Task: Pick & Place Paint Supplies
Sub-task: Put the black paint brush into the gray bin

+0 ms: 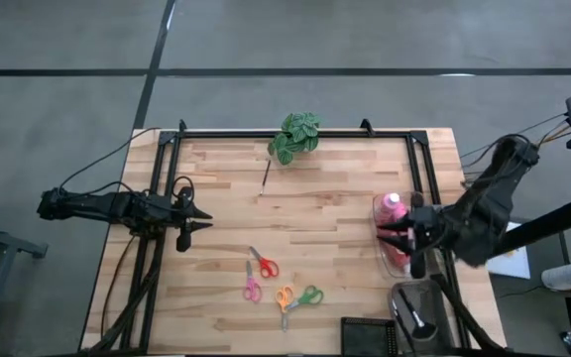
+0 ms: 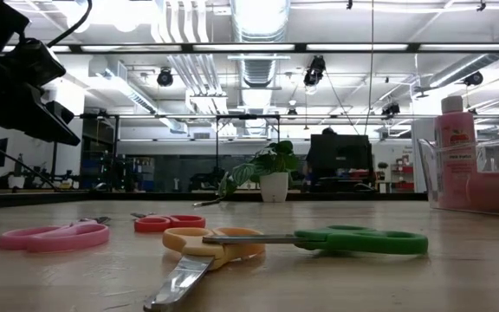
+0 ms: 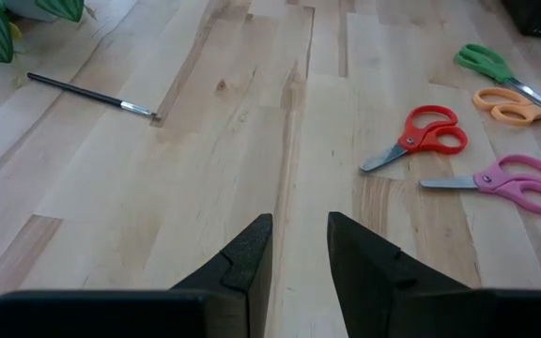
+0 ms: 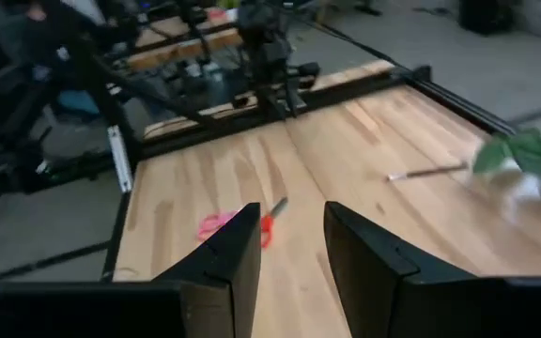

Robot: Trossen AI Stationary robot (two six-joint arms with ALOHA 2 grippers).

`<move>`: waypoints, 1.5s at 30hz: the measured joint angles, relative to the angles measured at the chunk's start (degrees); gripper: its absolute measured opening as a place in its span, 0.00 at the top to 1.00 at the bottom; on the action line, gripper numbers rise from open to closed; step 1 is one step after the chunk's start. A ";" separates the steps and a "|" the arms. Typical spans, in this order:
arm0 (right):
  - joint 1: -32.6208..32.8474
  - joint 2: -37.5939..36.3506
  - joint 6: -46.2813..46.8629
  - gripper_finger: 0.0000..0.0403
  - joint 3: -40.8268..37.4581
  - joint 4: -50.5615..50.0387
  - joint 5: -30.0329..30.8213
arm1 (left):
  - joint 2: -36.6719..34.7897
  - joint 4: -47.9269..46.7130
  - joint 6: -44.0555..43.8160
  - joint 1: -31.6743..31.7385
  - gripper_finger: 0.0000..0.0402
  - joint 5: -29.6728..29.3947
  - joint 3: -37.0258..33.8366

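Note:
A thin dark-handled brush (image 1: 266,174) lies flat on the wood next to the potted plant; it also shows in the left wrist view (image 3: 92,94) and the right wrist view (image 4: 427,172). A pink bottle with a white cap (image 1: 393,204) stands upright in a clear bin (image 1: 382,260) at the table's right side, with red shapes beside it; the low view shows the bottle (image 2: 454,143). My right gripper (image 1: 385,231) hovers open over that bin, pointing toward the table's left. My left gripper (image 1: 202,220) is open and empty near the left edge.
Four scissors lie toward the near edge: red (image 1: 264,266), pink (image 1: 252,290), orange (image 1: 284,297), green (image 1: 308,295). The green leafy plant (image 1: 295,135) stands at the far edge. A second clear container (image 1: 416,309) and a black object (image 1: 369,335) sit at the near right.

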 joint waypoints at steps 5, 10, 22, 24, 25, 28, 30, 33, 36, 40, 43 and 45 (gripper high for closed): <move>-8.46 -5.37 -15.93 0.71 -5.88 9.74 -11.12 | 0.00 0.00 0.00 -0.01 0.74 0.01 0.00; -13.89 -9.76 -30.46 0.71 -12.43 22.09 -20.10 | 0.00 0.00 0.00 -0.01 0.74 0.00 0.00; -16.22 -14.01 -34.00 0.71 -18.53 29.57 -22.56 | 0.02 0.00 0.00 0.01 0.74 0.02 0.00; -16.22 -14.00 -34.01 0.71 -18.55 29.57 -22.58 | 0.02 0.00 0.00 0.00 0.74 0.01 0.00; -16.22 -14.00 -34.00 0.71 -18.55 29.57 -22.58 | 0.02 0.00 0.00 0.00 0.74 0.00 0.00; -16.19 -13.91 -34.00 0.71 -18.55 29.50 -22.59 | 0.02 0.00 0.00 -0.01 0.74 0.02 0.00; -16.20 -13.89 -34.02 0.71 -18.55 29.39 -22.59 | 0.02 0.00 0.00 -0.01 0.74 0.02 0.00; -16.20 -13.89 -34.02 0.71 -18.62 29.12 -22.59 | 0.02 0.00 0.00 -0.01 0.74 0.02 0.00; -16.20 -13.89 -34.00 0.71 -18.62 29.07 -22.58 | 0.02 0.00 0.00 -0.01 0.74 0.02 0.00; -16.20 -13.89 -34.00 0.71 -18.62 29.07 -22.57 | 0.02 0.00 0.00 0.00 0.74 0.01 0.00; -16.20 -13.89 -34.00 0.71 -18.62 29.07 -22.56 | 0.02 0.00 0.00 0.01 0.74 0.01 0.00; -16.21 -13.89 -34.00 0.71 -18.62 29.07 -22.56 | 0.02 0.00 0.00 0.00 0.74 0.01 0.00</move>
